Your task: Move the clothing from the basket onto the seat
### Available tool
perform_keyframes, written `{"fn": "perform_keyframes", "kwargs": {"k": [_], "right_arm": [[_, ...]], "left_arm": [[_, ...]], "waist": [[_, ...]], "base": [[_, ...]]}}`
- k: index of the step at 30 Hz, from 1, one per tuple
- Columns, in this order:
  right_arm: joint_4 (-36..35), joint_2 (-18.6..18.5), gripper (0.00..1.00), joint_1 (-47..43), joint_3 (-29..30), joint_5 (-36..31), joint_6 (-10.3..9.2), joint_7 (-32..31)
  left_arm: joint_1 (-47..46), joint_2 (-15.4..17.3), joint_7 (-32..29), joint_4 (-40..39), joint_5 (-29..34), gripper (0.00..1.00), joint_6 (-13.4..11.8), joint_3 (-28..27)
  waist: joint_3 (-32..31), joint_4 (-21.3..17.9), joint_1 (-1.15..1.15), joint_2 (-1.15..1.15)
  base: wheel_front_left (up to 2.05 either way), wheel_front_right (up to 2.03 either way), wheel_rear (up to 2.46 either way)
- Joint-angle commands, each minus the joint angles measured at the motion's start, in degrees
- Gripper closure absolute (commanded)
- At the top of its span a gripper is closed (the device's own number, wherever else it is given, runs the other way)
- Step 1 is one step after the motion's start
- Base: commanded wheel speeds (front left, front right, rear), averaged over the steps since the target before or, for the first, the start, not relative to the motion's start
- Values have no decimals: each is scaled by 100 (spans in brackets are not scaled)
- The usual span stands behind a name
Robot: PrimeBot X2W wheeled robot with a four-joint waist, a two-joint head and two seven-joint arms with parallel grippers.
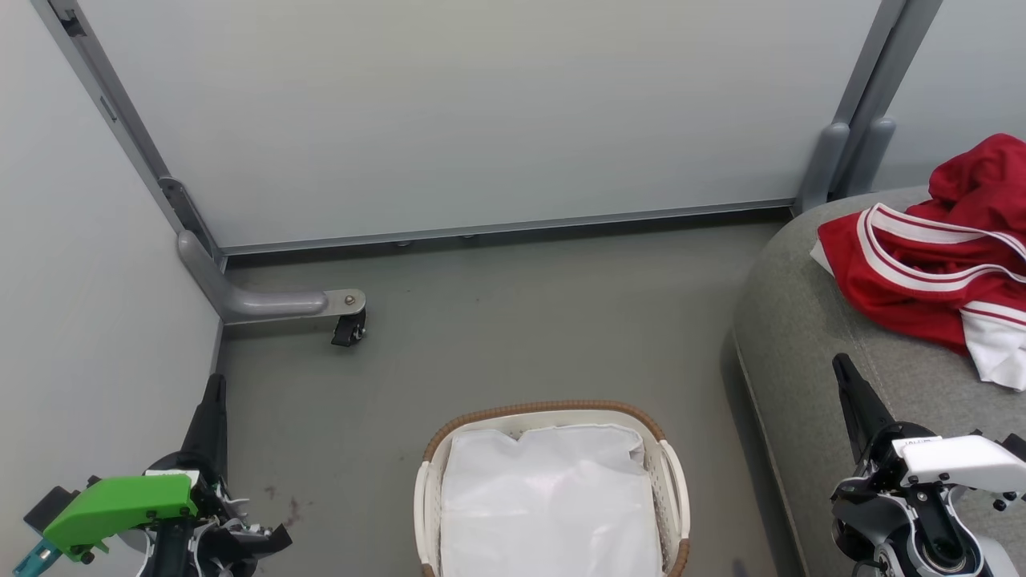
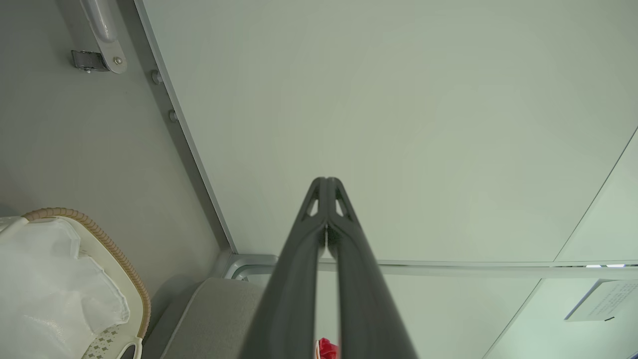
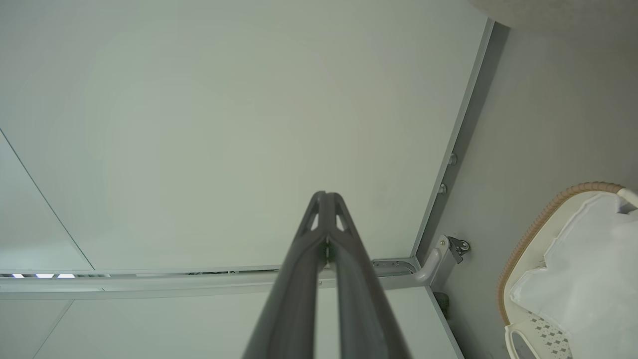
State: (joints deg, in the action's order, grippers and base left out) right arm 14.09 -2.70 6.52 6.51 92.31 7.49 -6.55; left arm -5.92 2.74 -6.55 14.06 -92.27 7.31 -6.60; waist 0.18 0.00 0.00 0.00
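Open floor [image 1: 521, 320] is seen between the wall panel [image 1: 481, 120] at 12 o'clock and the basket [image 1: 553, 410] at 6 o'clock. The clothing [image 1: 922, 272] is draped on the seat [image 1: 801, 336] at 3 o'clock. The left gripper [image 1: 215, 383] at 8 o'clock and the right gripper [image 1: 841, 365] at 4 o'clock are pointed toward 12, each pressed together and empty.

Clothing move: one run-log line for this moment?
clothing: on seat | basket: holds white liner, no red seen | left jaws: shut, empty | right jaws: shut, empty | task: looks done
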Motion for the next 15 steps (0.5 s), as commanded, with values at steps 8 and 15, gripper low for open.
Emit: {"fn": "perform_keyframes", "kwargs": {"k": [8, 15], "right_arm": [[-22, -34, 100, -61, 11, 20, 0, -17], [-22, -34, 100, -61, 11, 20, 0, -17]], "left_arm": [[-59, 26, -25, -10, -17, 100, 34, -15], [-59, 26, -25, -10, -17, 100, 34, -15]], "waist": [[0, 0, 0, 0], [0, 0, 0, 0]], "base": [[0, 0, 0], [0, 0, 0]]}}
